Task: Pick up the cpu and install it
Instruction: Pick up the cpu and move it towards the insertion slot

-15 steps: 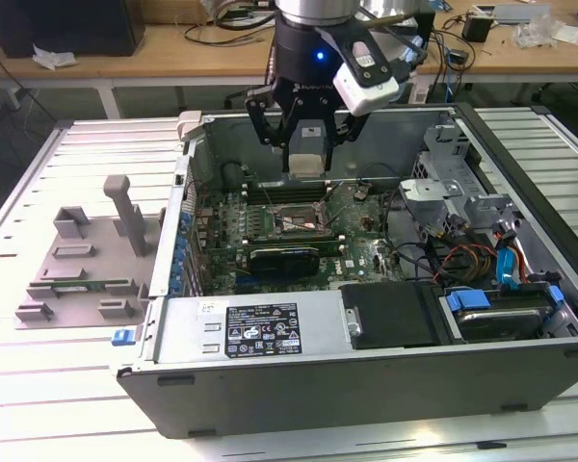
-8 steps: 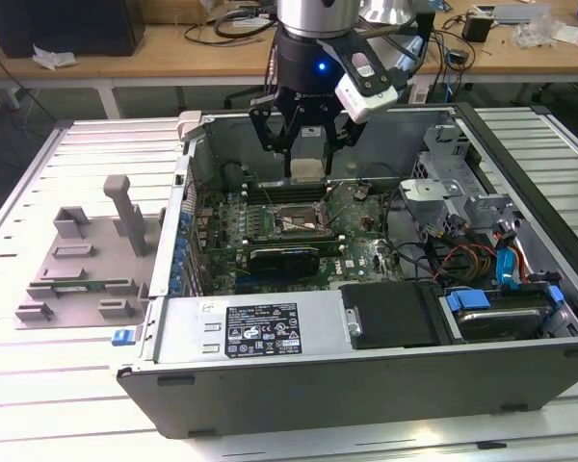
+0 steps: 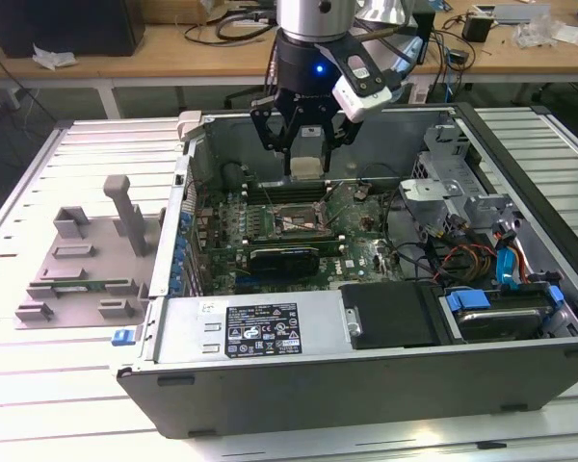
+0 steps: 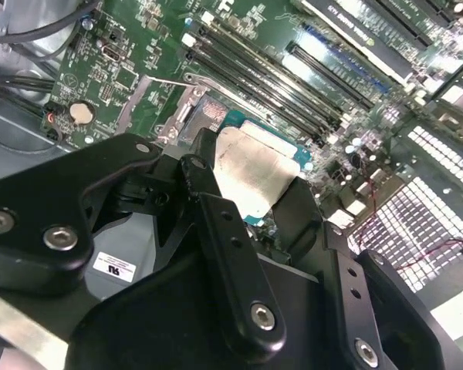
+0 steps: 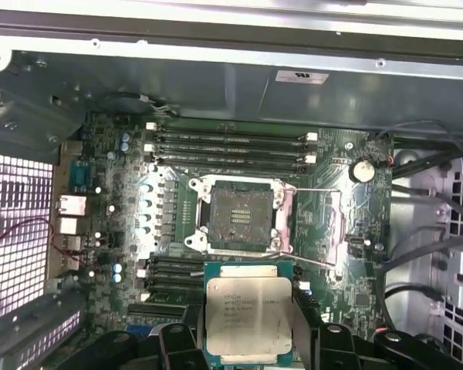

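Note:
My gripper (image 3: 306,154) hangs inside the open computer case (image 3: 520,375), shut on the cpu (image 3: 307,166). In both wrist views the cpu (image 5: 248,312) (image 4: 251,171) is a small square chip with a silvery metal top, clamped by its edges between two black fingers (image 5: 307,327) (image 4: 208,196). It is held in the air above the green motherboard (image 5: 108,193). The open metal-framed socket (image 5: 238,216) (image 3: 291,219) has its dark contact field bare and lies a little off to one side of the chip.
A black expansion card (image 3: 284,258) and memory slots (image 5: 228,146) flank the socket. Cables and drive bays (image 3: 482,241) fill the case at the exterior view's right. A grey plastic fixture (image 3: 87,255) sits on the slatted table at the exterior view's left.

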